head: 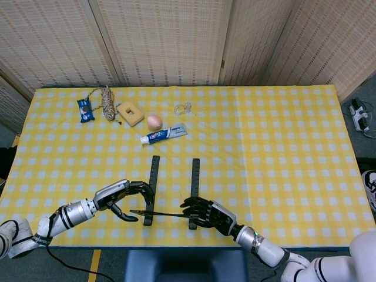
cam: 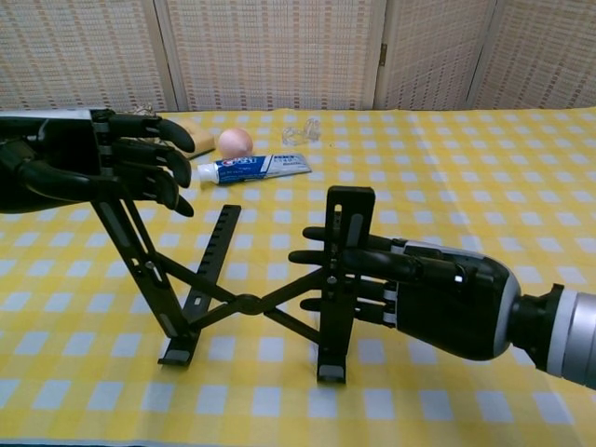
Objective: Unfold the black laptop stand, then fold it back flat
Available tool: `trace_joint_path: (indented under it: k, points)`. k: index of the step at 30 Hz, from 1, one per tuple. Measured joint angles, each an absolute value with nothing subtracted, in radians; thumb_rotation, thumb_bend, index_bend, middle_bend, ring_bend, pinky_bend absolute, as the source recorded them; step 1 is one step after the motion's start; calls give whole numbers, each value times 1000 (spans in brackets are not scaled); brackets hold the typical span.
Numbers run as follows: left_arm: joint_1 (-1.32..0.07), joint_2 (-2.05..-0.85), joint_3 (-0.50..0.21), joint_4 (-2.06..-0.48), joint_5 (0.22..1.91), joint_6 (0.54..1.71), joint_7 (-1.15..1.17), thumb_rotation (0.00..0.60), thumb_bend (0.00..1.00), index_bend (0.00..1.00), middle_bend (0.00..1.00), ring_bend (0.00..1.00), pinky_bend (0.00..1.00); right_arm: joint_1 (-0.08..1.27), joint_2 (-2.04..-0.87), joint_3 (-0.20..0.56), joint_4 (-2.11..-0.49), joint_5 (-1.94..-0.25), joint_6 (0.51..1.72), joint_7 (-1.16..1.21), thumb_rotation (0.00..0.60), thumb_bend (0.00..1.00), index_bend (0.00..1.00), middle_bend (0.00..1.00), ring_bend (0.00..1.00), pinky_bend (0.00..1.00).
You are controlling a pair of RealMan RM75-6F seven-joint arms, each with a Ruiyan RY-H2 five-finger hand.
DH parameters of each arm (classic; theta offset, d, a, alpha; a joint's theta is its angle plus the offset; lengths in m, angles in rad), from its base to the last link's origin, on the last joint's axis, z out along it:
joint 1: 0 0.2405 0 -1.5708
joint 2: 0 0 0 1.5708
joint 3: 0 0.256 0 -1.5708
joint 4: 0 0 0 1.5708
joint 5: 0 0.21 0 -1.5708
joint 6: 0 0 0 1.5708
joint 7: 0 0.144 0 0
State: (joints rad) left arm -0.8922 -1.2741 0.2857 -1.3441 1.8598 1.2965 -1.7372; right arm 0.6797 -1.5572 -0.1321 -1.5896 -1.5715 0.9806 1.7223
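The black laptop stand (head: 154, 179) (cam: 237, 303) stands partly unfolded near the table's front edge. Its two flat rails lie side by side on the yellow checked cloth, joined by a crossed link. My left hand (head: 120, 198) (cam: 98, 168) grips the top of the stand's raised left bar, fingers curled over it. My right hand (head: 207, 212) (cam: 419, 289) holds the upright right bar (cam: 345, 265), fingers reaching across it from the right. The contact behind that bar is hidden.
At the back left lie a toothpaste tube (head: 164, 134) (cam: 251, 167), a peach-coloured ball (head: 154, 121) (cam: 234, 142), a yellow block (head: 130, 113), a coil of rope (head: 106, 101), a blue packet (head: 86, 110) and a clear plastic piece (head: 183, 108). The table's front edge runs just below both hands.
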Motion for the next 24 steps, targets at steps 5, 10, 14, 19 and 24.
trace_joint_path:
  k: [5, 10, 14, 19, 24]
  points:
    - [-891, -1273, 285, -1343, 1859, 1295, -1736, 600, 189, 355, 430, 414, 280, 659, -1554, -143, -1618, -1582, 992, 1709, 600, 298, 270, 263, 219, 119]
    - [-887, -1273, 284, -1344, 1856, 1294, -1720, 600, 189, 303, 410, 345, 276, 645, -1552, -147, -1619, -1604, 1015, 1653, 600, 298, 241, 240, 196, 69]
    - [-880, -1272, 280, -1347, 1847, 1286, -1663, 600, 188, 251, 332, 248, 238, 637, -1546, -145, -1614, -1633, 1045, 1565, 600, 298, 206, 219, 178, 42]
    - [-865, -1267, 271, -1361, 1830, 1263, -1510, 600, 189, 216, 259, 178, 195, 633, -1520, -138, -1624, -1678, 1090, 1420, 600, 298, 173, 195, 153, 35]
    - [-848, -1258, 258, -1393, 1801, 1226, -1312, 600, 189, 209, 247, 169, 177, 639, -1469, -117, -1661, -1706, 1123, 1315, 600, 298, 166, 181, 141, 34]
